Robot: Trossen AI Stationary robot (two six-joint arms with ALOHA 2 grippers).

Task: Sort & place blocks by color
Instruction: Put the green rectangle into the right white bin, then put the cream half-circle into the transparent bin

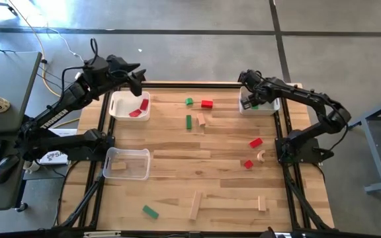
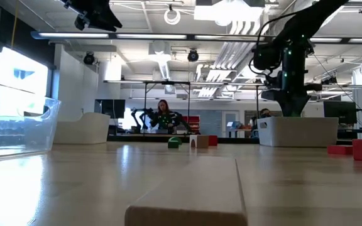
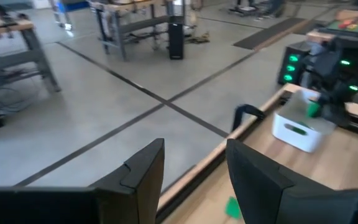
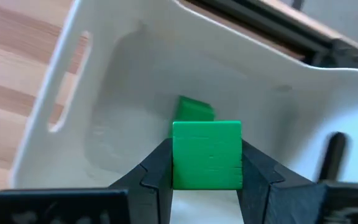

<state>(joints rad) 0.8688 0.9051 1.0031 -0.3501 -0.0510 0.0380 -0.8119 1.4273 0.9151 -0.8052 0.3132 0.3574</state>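
- The right gripper [image 4: 207, 180] is clenched on a green block [image 4: 206, 154], a square-faced piece with faint wood grain, pinched flat between the two dark angular fingers.
- Directly beneath that gripper sits a white bin [image 4: 92, 93] of smooth moulded plastic with rounded corners and a slot handle in one wall; a second green block [image 4: 194, 109] lies on its floor just below the held one.
- In the high view the same right gripper [image 1: 249, 99] hangs over this white bin [image 1: 270, 108] at the far right edge of the desk [image 1: 177, 165], a slatted top of pale wood planks.
- The left gripper [image 1: 136, 79] hovers above another white bin [image 1: 119, 106] that holds red blocks [image 1: 139, 109]; its matte black fingers [image 3: 143, 177] stand apart with nothing between them (released).
- Nearer the left arm's base than its gripper sits a clear bin [image 1: 127, 153] of thin transparent plastic, with a plain wood block [image 1: 119, 166] inside.
- Loose blocks lie on the desk between the two grippers: a green cube [image 1: 189, 102], a red block [image 1: 207, 104], a green bar [image 1: 188, 121] and a plain wood piece [image 1: 202, 120].
- Nearer the right arm's base than its gripper lie a red bar [image 1: 255, 142], a small red cube [image 1: 248, 164] and a pale rounded piece [image 1: 261, 156].
- Far from both grippers, at the near edge, lie a green bar [image 1: 151, 211], a long plain wood bar [image 1: 195, 205] and a shorter one [image 1: 262, 203].
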